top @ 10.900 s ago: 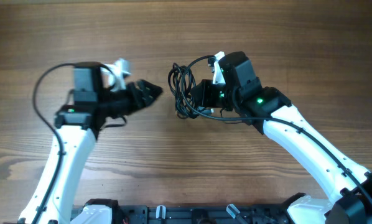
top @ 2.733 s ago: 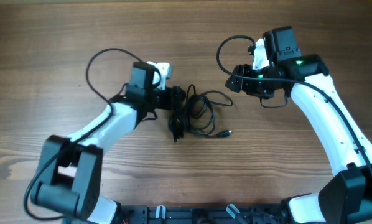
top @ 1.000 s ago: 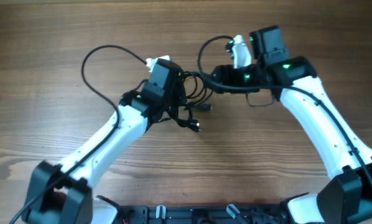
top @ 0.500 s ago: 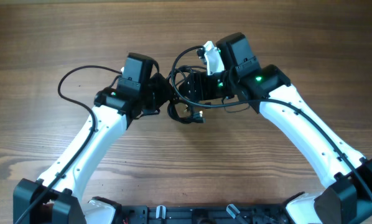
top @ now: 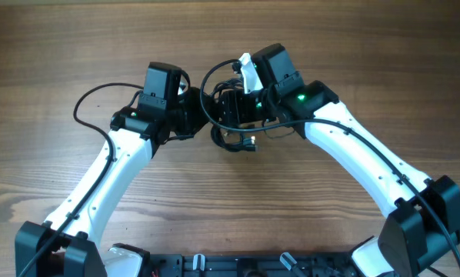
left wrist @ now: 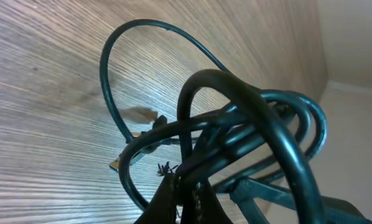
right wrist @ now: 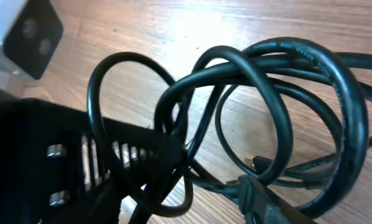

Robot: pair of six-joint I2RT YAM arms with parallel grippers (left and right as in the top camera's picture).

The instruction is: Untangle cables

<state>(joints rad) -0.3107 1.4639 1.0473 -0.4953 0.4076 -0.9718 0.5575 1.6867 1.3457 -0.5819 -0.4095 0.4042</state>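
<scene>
The cables (top: 228,142) are a tangle of thin black loops bunched between my two grippers at the table's middle, with a small plug (top: 251,144) sticking out to the right. My left gripper (top: 205,117) comes in from the left and is shut on several strands; in the left wrist view its fingertips (left wrist: 183,190) pinch them while the loops (left wrist: 236,87) rise above the wood. My right gripper (top: 228,115) faces it from the right. In the right wrist view it (right wrist: 198,208) stands open, and loops (right wrist: 279,56) with a gold-tipped plug (right wrist: 254,163) lie between and beyond its fingers.
Both grippers nearly touch over the tangle. The left arm's own thick wire (top: 91,104) arcs out to the left, and the right arm's wire (top: 209,77) loops behind its wrist. The wooden table (top: 353,46) surrounds them. A black base (top: 238,265) lines the near edge.
Both arms have drawn together. The right gripper has come in against the bundle held by the left gripper, and its jaws have opened.
</scene>
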